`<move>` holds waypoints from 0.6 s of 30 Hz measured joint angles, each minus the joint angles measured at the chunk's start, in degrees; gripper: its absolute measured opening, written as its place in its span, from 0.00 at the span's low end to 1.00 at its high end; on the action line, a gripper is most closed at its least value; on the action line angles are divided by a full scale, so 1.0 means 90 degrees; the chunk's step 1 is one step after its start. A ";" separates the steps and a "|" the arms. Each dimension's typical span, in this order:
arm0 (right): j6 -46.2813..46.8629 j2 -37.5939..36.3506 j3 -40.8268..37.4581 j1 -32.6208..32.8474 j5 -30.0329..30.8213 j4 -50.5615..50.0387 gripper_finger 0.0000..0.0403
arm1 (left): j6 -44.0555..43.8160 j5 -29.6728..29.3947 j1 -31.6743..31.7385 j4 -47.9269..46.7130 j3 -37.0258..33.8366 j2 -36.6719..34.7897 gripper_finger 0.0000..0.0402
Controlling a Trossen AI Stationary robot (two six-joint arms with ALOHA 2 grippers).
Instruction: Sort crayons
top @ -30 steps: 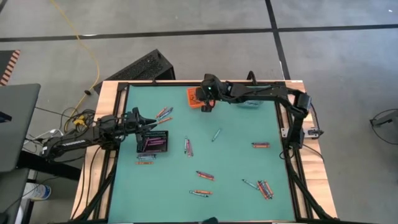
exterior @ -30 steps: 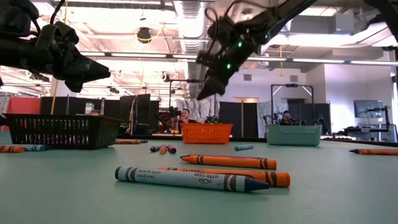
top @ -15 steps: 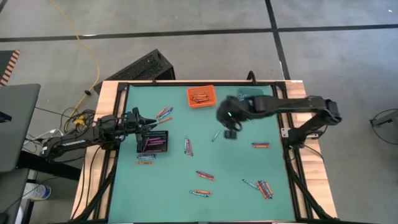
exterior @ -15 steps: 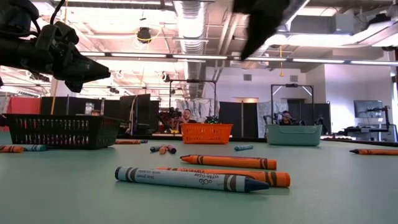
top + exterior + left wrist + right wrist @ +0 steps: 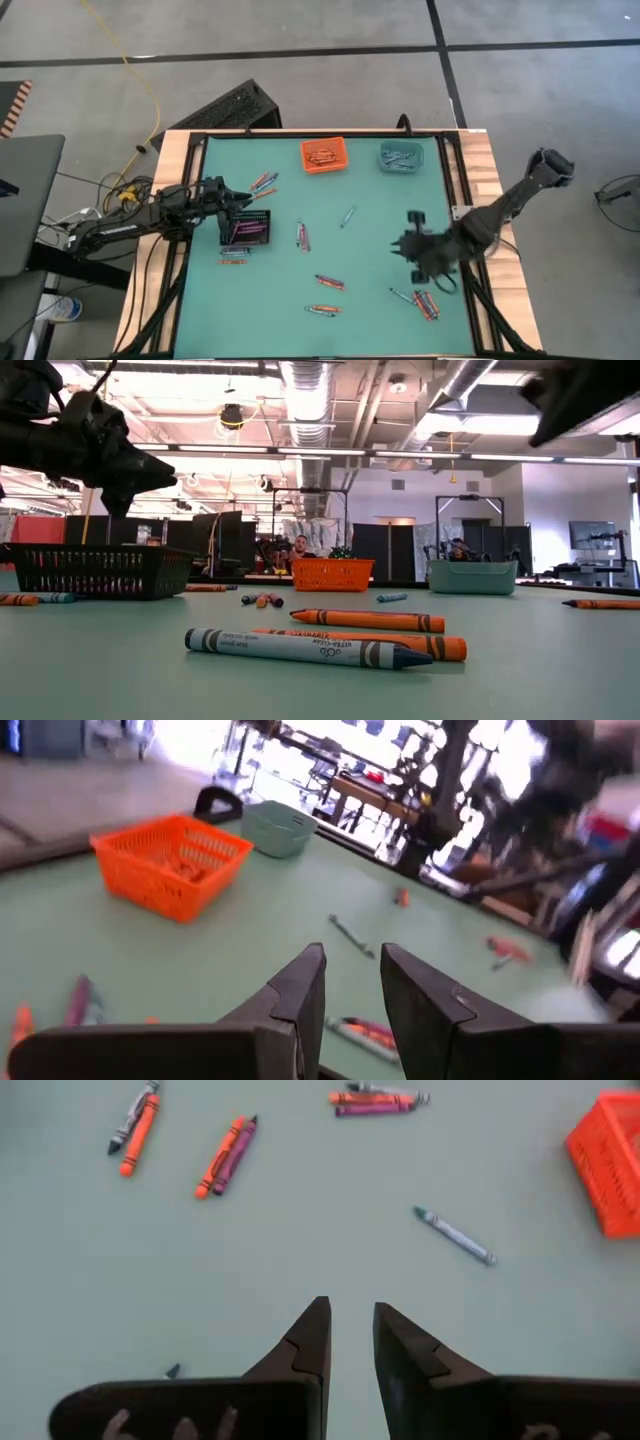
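Mostly the crayons (image 5: pixel 330 283) lie scattered on my green tabletop (image 5: pixel 370 260), waxy paper-wrapped sticks; some fill the orange mesh bin (image 5: pixel 323 155). Overhead shows my right tool (image 5: pixel 418 250) near the crayon cluster at lower right; my left tool (image 5: pixel 232 196) hovers beside the black bin (image 5: pixel 246 227). Both stand slightly parted, empty.

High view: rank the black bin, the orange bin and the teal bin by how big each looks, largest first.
1. black bin
2. orange bin and teal bin: they look about alike, so I won't rank them.
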 joint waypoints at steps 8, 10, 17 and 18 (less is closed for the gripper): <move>-0.0333 -0.0116 -0.1634 0.1170 0.2796 0.1760 0.18 | -0.1804 0.0245 0.0002 0.0101 0.0003 0.0000 0.22; -0.0347 -0.0074 -0.1827 0.1210 0.3146 0.1891 0.18 | -0.2124 0.0374 -0.0020 0.0088 0.0016 0.0004 0.22; -0.0867 -0.0113 -0.2074 0.1087 0.3366 0.2163 0.18 | -0.2326 -0.0300 -0.0380 0.0636 0.0362 0.0776 0.22; -0.0934 -0.0127 -0.2074 0.1053 0.3387 0.2217 0.18 | -0.2269 -0.0314 -0.0465 0.0677 0.0442 0.0983 0.22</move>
